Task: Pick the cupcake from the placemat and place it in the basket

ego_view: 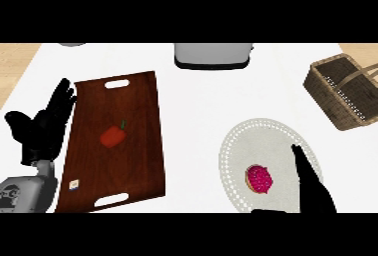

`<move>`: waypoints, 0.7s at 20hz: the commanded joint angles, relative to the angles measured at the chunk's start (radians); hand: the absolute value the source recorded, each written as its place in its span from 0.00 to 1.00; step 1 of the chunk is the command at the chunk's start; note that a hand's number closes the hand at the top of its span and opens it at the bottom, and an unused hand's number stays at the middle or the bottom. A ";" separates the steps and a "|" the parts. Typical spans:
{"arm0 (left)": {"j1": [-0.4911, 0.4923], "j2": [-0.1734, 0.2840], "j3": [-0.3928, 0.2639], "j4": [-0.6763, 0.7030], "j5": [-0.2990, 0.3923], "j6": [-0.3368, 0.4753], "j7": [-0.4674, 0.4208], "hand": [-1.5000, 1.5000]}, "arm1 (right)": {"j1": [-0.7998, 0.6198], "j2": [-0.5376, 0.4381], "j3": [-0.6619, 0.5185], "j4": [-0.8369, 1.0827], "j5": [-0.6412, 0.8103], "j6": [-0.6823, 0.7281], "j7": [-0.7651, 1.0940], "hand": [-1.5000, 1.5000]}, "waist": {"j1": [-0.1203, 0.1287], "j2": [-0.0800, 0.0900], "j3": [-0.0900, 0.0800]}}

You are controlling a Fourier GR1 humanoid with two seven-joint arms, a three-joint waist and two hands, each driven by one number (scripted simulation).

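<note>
On placemat: cupcake; right hand beside, fingers straight, holding nothing; basket apart.

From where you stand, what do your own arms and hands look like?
Both hands are matte black with slender fingers and a thumb: the left hand, the right hand. Only the left forearm shows, a smooth grey shell with dark markings near its lower end.

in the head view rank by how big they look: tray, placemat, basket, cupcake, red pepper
1. tray
2. placemat
3. basket, partly cut off at the edge, so unsure
4. cupcake
5. red pepper, close to the cupcake
</note>
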 commanded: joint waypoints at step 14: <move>-0.044 -0.041 0.053 0.006 -0.064 -0.041 0.036 0.50 | -0.008 0.084 -0.037 0.154 0.070 -0.004 -0.045 0.00 | -0.001 0.000 0.000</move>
